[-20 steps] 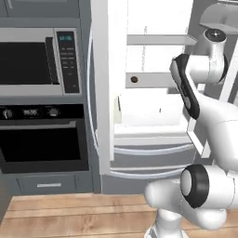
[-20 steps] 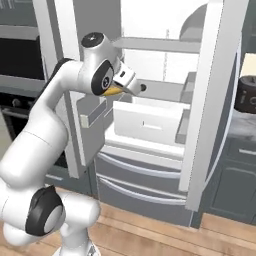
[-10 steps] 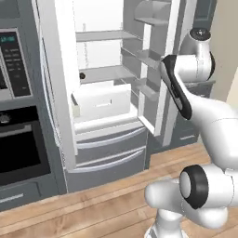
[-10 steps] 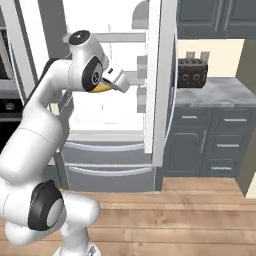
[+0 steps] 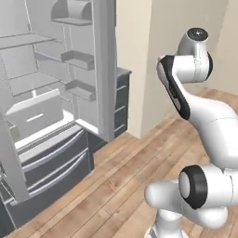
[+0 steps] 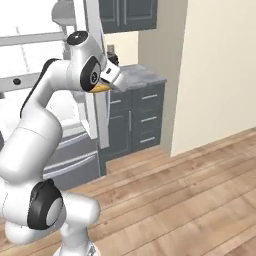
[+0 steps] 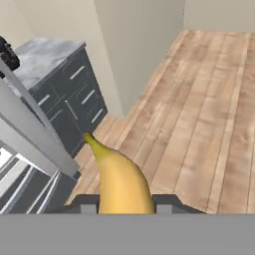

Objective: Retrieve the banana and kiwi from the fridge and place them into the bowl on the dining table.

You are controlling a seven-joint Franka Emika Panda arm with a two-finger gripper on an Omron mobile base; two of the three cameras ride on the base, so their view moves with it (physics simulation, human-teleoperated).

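Observation:
My gripper (image 6: 109,80) is shut on the banana (image 6: 100,89), a yellow fruit that sticks out under the hand at chest height. In the hand view the banana (image 7: 120,182) rises between the two dark fingertips of the gripper (image 7: 124,204), its dark tip pointing at the cabinet corner. The fridge (image 5: 51,93) stands open at the left, white inside, with its grey door (image 5: 104,69) swung out. A small dark ball, the kiwi (image 6: 17,81), sits on a shelf of the fridge (image 6: 40,42) behind my arm. The bowl and the dining table are out of view.
A dark grey cabinet (image 6: 135,117) with drawers and a marble top stands right of the fridge, also in the hand view as the cabinet (image 7: 69,94) with a dark appliance (image 7: 6,56) on it. A beige wall (image 6: 215,75) juts out beyond. Open wooden floor (image 6: 190,190) spreads to the right.
The whole picture has swung right with the base: oven and microwave are gone, the fridge has slid left, wall and floor have come in. The banana stays in the shut gripper.

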